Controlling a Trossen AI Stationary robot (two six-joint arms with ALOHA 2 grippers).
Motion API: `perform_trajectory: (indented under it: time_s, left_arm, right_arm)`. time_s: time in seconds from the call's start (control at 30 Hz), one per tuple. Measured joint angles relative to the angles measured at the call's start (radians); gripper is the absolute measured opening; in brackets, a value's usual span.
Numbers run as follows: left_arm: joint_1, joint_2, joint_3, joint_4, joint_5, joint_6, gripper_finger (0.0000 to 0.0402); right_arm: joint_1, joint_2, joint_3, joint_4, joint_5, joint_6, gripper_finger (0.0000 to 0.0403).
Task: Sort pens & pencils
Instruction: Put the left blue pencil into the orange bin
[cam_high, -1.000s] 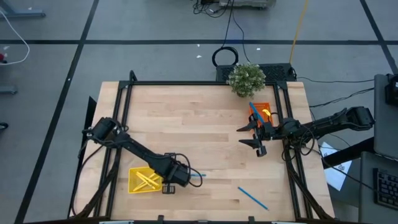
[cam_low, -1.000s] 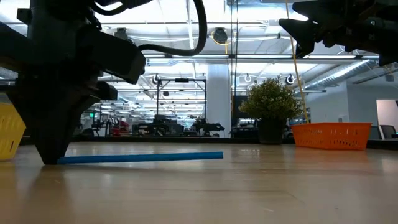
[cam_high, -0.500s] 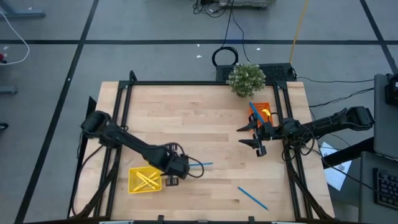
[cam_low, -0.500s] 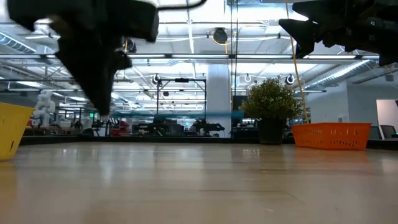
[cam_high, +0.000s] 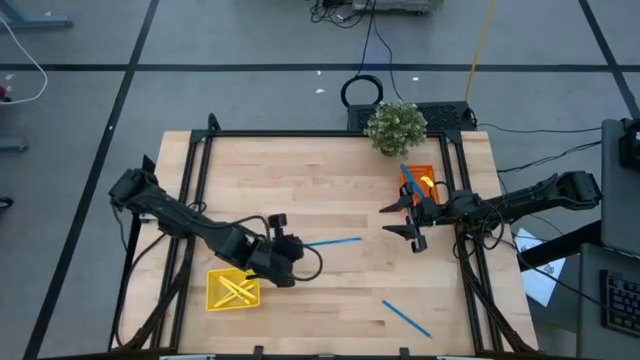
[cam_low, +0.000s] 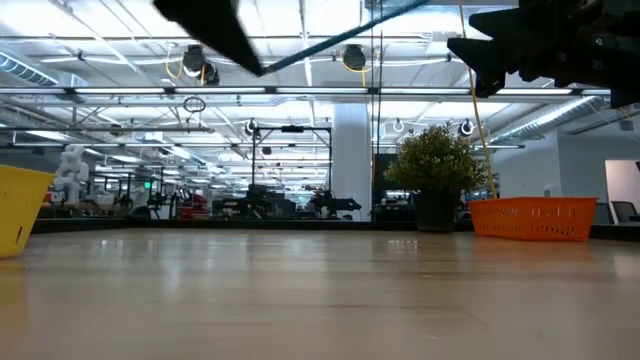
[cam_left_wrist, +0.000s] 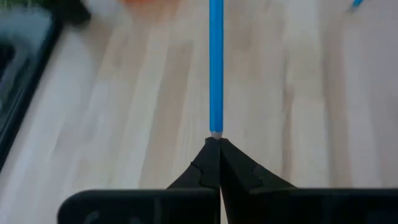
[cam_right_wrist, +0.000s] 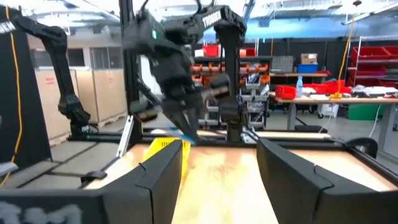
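Note:
My left gripper is raised over the table's near middle, shut on a blue stick that points toward the table's right. In the low view the blue stick slants high above the wood. The yellow tray near the left arm holds yellow sticks. A second blue stick lies flat near the table's near right edge. The orange tray at the right holds another blue stick. My right gripper hovers open beside the orange tray. My left gripper pinches the blue stick by its very end between its two fingertips. The fingers lie along the stick, which runs straight out from them toward the table's right. The stick is lifted clear of the table, its free end slightly higher.
A potted plant stands at the far edge, just beyond the orange tray. A black frame runs round the tabletop. Bare wood spans the middle of the table between the two arms.
My left gripper, shut on the blue stick's end, has risen from the table and moved toward the far edge and the right. The stick, lying flat on the wood a second ago, is now lifted clear and high. The right arm has kept still.

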Motion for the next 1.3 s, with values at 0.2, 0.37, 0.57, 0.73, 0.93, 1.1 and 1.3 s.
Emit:
perform_trajectory:
  time_s: [0.2,0.37,0.57,0.73,0.93,1.1,1.3]
  left_arm:
    - [0.048,0.002,-0.112,0.389,0.058,0.191,0.0]
    - [0.131,-0.012,-0.28,0.742,0.173,0.254,0.0]
    - [0.252,-0.013,-0.428,1.138,0.33,0.256,0.0]
    - [0.306,-0.013,-0.494,1.29,0.397,0.235,0.0]
    - [0.305,-0.015,-0.517,1.342,0.399,0.221,0.0]
    - [0.304,-0.014,-0.518,1.347,0.397,0.216,0.0]
    - [0.297,-0.014,-0.518,1.329,0.392,0.215,0.0]
  right_arm:
    - [0.0,0.02,0.0,-0.03,0.0,-0.023,0.0199]
    - [0.0,0.067,0.0,-0.028,0.0,-0.048,0.0199]
    - [0.0,0.132,0.0,0.027,0.0,-0.074,0.0199]
    - [0.0,0.194,0.0,0.154,0.0,-0.074,0.0199]
    - [0.0,0.303,0.029,0.295,0.097,-0.005,0.0199]
    - [0.0,0.441,0.134,0.311,0.099,-0.003,0.0199]
    - [0.003,0.562,0.25,0.404,0.086,-0.003,0.0199]
